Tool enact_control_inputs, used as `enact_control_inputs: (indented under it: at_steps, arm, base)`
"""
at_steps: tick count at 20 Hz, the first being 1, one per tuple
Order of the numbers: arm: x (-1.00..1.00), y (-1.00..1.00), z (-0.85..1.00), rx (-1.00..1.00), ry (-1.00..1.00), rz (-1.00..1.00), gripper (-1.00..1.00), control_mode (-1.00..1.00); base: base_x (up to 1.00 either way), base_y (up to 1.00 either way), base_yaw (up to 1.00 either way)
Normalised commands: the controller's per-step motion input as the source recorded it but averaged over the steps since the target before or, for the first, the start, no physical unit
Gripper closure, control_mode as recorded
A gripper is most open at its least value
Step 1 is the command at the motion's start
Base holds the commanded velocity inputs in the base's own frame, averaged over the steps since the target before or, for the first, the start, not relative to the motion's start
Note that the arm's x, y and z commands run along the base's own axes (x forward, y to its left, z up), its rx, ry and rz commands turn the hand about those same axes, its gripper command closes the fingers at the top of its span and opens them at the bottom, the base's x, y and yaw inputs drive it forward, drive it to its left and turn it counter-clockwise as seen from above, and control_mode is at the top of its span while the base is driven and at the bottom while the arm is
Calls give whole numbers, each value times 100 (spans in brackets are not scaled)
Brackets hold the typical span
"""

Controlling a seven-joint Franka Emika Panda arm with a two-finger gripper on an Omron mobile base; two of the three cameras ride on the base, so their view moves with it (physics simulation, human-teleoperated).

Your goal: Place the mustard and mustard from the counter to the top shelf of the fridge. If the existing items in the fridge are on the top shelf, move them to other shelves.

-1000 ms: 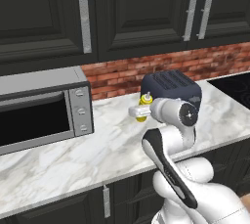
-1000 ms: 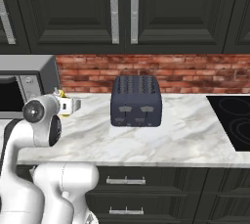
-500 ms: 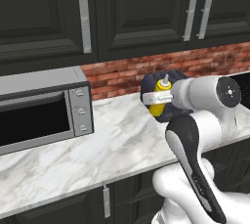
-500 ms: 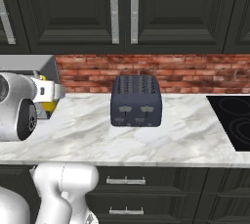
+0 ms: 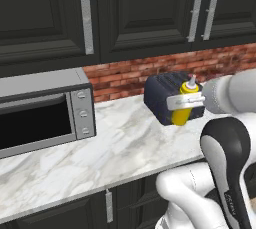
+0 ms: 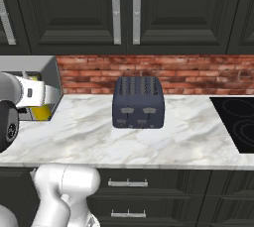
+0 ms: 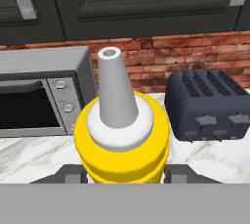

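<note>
Slim mustard bottle clamped in the fingers, up off the bench, just in front of the toaster.

Best kept upright and swung slow toward the fridge, nozzle up, clear of the toaster. Hand view gives the pale nozzle and shoulder right up close, with the microwave to the left of the toaster; right base view just catches the yellow body beside that toaster.
</note>
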Motion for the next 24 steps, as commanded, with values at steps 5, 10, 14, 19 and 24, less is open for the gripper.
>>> enact_control_inputs:
  at_steps: [5,10,14,19,24]
  arm:
    - [-35,-7,0,0,-3,0,100,100]
    - [0,0,0,0,0,0,100,100]
    - [0,0,0,0,0,0,100,100]
    - [0,0,0,0,0,0,100,100]
    - [0,0,0,0,0,0,100,100]
  base:
    - [-60,-8,3]
    - [-100,0,35]
    - [-94,13,62]
    - [-94,26,73]
    - [-79,68,61]
